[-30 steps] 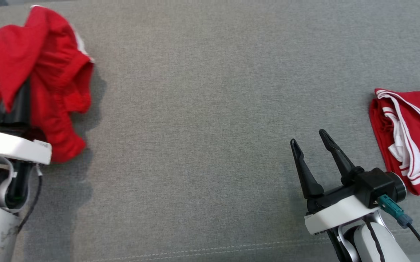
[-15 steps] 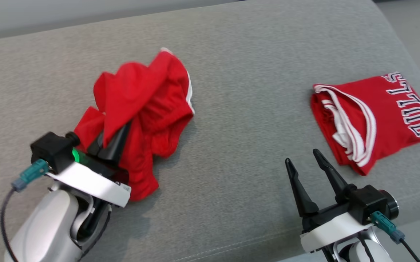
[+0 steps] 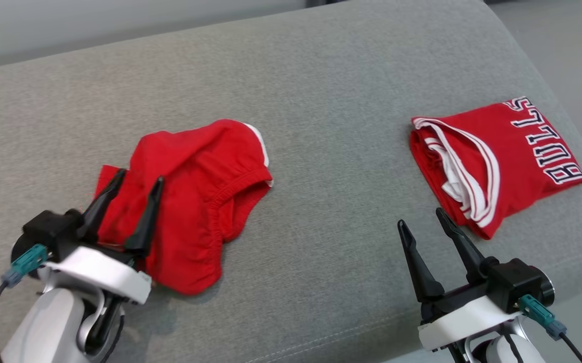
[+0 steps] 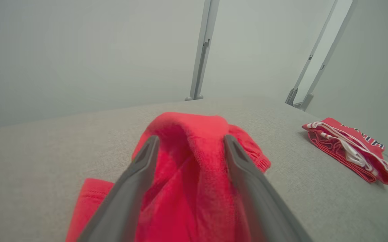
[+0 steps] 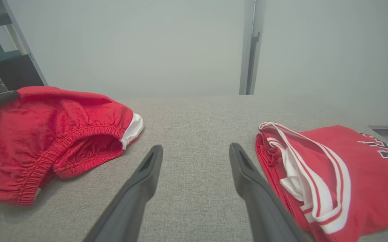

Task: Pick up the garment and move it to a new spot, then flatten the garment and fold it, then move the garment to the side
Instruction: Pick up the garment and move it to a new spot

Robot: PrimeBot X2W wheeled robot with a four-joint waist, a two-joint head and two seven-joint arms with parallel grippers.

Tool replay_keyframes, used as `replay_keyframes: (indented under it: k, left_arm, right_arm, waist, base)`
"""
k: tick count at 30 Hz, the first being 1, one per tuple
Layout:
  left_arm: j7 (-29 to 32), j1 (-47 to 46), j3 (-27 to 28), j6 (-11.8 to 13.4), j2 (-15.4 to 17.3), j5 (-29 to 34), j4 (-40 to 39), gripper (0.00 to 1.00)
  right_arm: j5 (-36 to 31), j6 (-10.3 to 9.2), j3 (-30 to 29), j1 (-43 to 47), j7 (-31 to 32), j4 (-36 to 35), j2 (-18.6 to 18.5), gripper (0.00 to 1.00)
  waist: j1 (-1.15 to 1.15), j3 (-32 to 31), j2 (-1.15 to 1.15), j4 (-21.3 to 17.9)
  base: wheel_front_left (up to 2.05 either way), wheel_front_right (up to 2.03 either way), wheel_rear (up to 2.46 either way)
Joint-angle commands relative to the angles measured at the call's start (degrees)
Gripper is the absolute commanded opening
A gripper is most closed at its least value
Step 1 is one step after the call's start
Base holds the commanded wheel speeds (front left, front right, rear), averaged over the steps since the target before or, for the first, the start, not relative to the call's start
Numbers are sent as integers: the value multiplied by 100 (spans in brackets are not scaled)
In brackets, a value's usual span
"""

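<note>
Red knit garment (image 3: 205, 191) with an elastic waistband and a sliver of white trim, and it is right there between the two long dark fingers of the left gripper (image 3: 140, 176), whose jaws stand wide apart and pinch nothing. From the left wrist a hump of the red cloth rises in the gap between those fingers; whether it brushes their inner faces I cannot tell. The fingers point towards 1 o'clock in the head view, lying over the near left part of the heap. The garment itself rests in a loose, rumpled mound on the grey fabric cushion (image 3: 321, 101), at about 8 o'clock on that cushion as the head camera sees it, waistband opening turned towards 4 o'clock, white trim at its 1 o'clock edge. Across to 5 o'clock, the right gripper (image 3: 420, 217) hangs over bare cushion, its jaws just as widely spread and empty, fingers aimed at 11 o'clock. Just beyond its tips, at 1 o'clock from them, lies a folded red jersey (image 3: 513, 161) with white-and-red striped trim and dark block lettering, apart from the fingers and well apart from the garment, at 3 o'clock on the cushion. Behind it all, in the right wrist view, a pale wall (image 5: 147, 43) and a grey upright post (image 5: 251, 47).
</note>
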Motion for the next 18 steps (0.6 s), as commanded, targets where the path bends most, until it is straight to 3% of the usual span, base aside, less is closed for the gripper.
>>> replay_keyframes:
  k: [1,6,18]
  left_arm:
    - [-34,32,356,1,159,72,-175,100]
    - [-34,438,1103,1,77,282,-288,100]
    - [-34,1370,1940,1,-338,824,-216,100]
  right_arm:
    - [51,0,65,-93,-68,-114,-4,100]
    - [117,0,-47,-232,-68,46,-4,100]
    - [233,0,-270,-351,-68,595,-4,100]
  waist:
    - [0,-111,0,176]
    - [0,-335,0,574]
    - [0,-944,0,1310]
  base:
    - [0,0,0]
    - [0,0,0]
    - [0,0,0]
